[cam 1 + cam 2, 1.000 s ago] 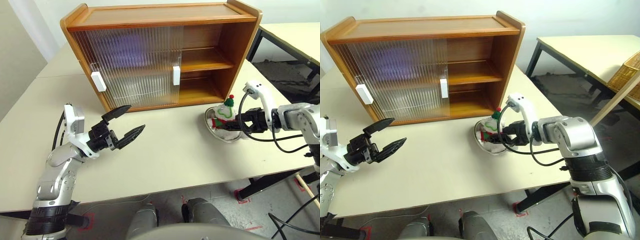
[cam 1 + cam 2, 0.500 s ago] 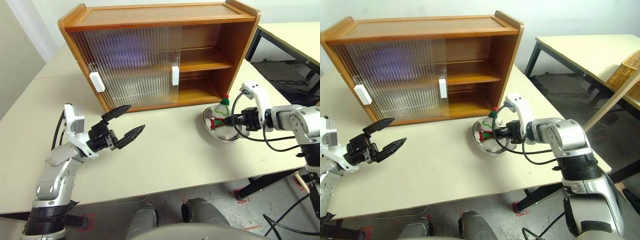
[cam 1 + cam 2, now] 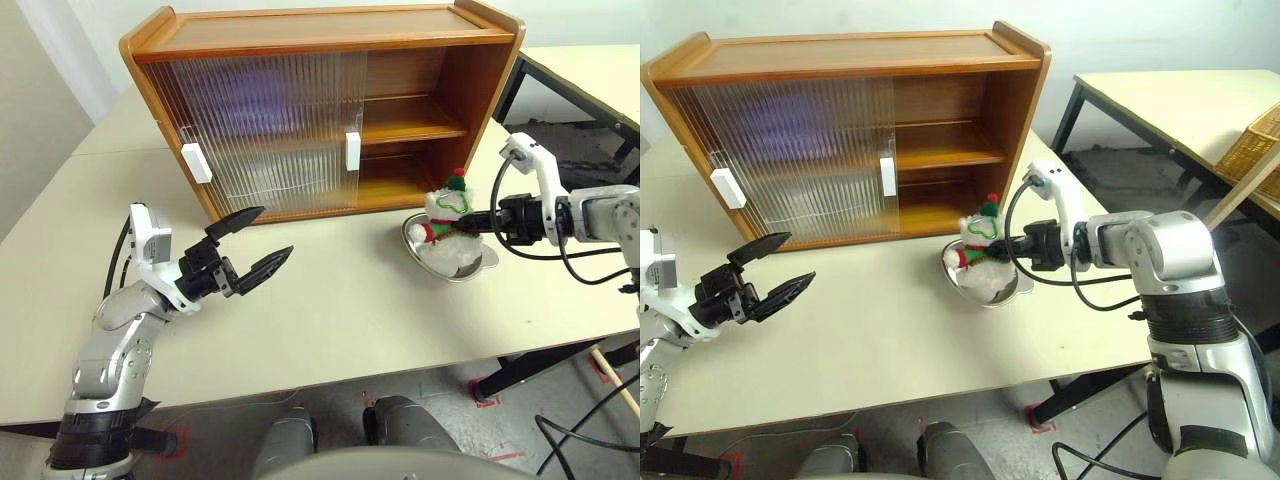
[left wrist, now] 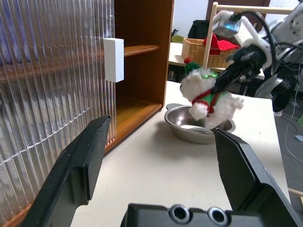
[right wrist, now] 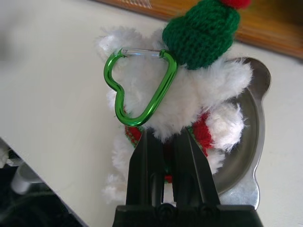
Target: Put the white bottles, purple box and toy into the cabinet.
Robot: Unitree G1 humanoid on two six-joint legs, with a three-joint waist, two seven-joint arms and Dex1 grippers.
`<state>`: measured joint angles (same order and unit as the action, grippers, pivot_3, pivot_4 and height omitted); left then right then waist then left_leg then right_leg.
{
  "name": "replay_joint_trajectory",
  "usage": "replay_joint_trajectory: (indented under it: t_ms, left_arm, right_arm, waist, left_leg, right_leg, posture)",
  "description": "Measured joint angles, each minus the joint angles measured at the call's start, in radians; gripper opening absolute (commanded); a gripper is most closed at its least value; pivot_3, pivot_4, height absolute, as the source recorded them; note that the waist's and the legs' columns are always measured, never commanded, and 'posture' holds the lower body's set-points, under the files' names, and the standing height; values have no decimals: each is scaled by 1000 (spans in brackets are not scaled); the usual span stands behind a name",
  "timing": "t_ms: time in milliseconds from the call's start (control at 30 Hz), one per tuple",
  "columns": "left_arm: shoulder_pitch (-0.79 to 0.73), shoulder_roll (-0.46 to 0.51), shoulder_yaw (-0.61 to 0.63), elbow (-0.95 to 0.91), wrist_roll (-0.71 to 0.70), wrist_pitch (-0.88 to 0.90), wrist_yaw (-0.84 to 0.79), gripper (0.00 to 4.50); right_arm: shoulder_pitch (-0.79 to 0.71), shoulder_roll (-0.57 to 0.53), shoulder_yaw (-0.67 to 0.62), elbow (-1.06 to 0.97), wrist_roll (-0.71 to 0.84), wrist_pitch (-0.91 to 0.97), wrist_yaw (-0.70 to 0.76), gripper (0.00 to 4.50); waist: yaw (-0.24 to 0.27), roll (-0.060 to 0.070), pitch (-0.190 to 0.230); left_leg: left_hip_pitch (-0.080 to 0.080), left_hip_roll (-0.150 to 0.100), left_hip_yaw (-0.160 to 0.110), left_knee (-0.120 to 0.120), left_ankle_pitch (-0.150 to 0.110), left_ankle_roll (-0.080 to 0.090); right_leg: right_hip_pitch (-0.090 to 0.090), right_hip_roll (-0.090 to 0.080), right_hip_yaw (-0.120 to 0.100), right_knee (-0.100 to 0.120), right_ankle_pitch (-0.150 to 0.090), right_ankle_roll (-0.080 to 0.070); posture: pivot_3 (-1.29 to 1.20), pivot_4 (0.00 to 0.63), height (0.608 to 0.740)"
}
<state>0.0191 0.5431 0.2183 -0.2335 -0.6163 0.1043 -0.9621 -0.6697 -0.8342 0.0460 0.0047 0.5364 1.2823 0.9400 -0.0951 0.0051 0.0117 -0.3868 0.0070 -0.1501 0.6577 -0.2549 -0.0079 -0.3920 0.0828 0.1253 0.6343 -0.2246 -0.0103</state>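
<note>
My right gripper (image 3: 468,224) is shut on the toy (image 3: 445,218), a white plush figure with a green hat, red pompom and green heart-shaped clip (image 5: 142,87). The toy hangs just above the steel bowl (image 3: 472,272), in front of the cabinet's open right half. The cabinet (image 3: 330,60) stands at the back, its ribbed doors (image 3: 260,130) covering the left and middle. A lilac blur (image 3: 250,100) behind the door on the upper shelf may be the purple box. The white bottles are hidden. My left gripper (image 3: 272,232) hovers open over the table's left part, holding nothing.
The bowl sits on the table by the cabinet's lower right corner. The right shelves (image 3: 410,125) stand bare. The table's front edge runs close below both arms. A second table and a wicker basket (image 3: 1252,150) lie off to the right.
My right gripper has shut on the toy in the bowl and raised it clear of the bowl's bottom. The left arm has stayed still.
</note>
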Motion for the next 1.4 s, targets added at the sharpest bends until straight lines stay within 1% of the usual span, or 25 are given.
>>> replay_joint_trajectory:
  t_ms: [67, 233, 367, 500, 667, 767, 867, 1200, 1400]
  left_arm:
    - [-5, 0, 0, 0, 0, 2, 1, 4500]
    - [-14, 0, -3, 0, 0, 5, 1, 4500]
    - [-21, 0, -6, 0, 0, 7, 3, 4500]
    - [-23, -2, -7, 0, 0, 7, 5, 4500]
    - [-28, -8, -7, 0, -1, 7, 8, 4500]
    - [-29, -11, -8, 1, 0, 7, 8, 4500]
    - [-29, -13, -13, 1, 1, 7, 9, 4500]
    - [-29, -11, -18, 4, 16, 3, 6, 4500]
    - [-29, -11, -18, 5, 20, 1, 6, 4500]
  right_arm:
    - [-20, 2, -4, 7, 8, 0, 2, 10]
    - [-94, 41, -78, 48, 37, -13, -11, 10]
    - [-173, 105, -137, 97, 78, -18, -20, 10]
    - [-238, 163, -189, 156, 83, -67, -62, 10]
    - [-268, 231, -190, 220, 61, -161, -111, 10]
    - [-276, 263, -187, 256, 49, -201, -116, 10]
    - [-301, 295, -176, 308, 22, -280, -129, 10]
    - [-365, 330, -107, 482, -156, -595, -163, 10]
    - [-376, 396, -97, 568, -244, -788, -226, 10]
  waist:
    - [0, 0, 0]
    - [0, 0, 0]
    - [-1, 1, 0]
    - [-1, 1, -1]
    - [-1, 1, -1]
    - [0, 1, -1]
    - [0, 1, -1]
    - [1, 2, -1]
    - [1, 2, -1]
  left_leg:
    - [0, 0, 0, 0, 0, 0]
    - [0, 0, 0, 0, 0, 0]
    - [0, 0, 0, 0, 0, 0]
    - [0, 1, -1, 0, 0, 0]
    - [0, 1, -2, 0, 0, 0]
    - [0, 1, -2, 0, 0, 0]
    - [0, 1, -2, 0, 0, 0]
    - [-1, 2, -3, 0, 0, 0]
    - [0, 4, -3, 0, 0, 1]
  right_leg:
    - [0, 0, 0, 0, 0, 0]
    - [0, 0, 0, 0, 0, 0]
    - [-1, 1, 0, 0, 0, 0]
    - [-1, 1, 0, 0, 0, -1]
    - [-1, 1, 0, 1, 1, -1]
    - [-1, 1, -1, 1, 1, -1]
    - [-1, 1, -1, 1, 1, -1]
    - [-2, 1, -1, 1, 3, -3]
    - [-3, 1, -2, 1, 7, -6]
  posture:
    - [-150, 9, 740]
    - [-149, 5, 740]
    - [-147, 4, 740]
    - [-145, 4, 740]
    - [-136, 3, 740]
    - [-135, 2, 740]
    - [-132, 0, 740]
    - [-123, 0, 740]
    - [-119, 0, 740]
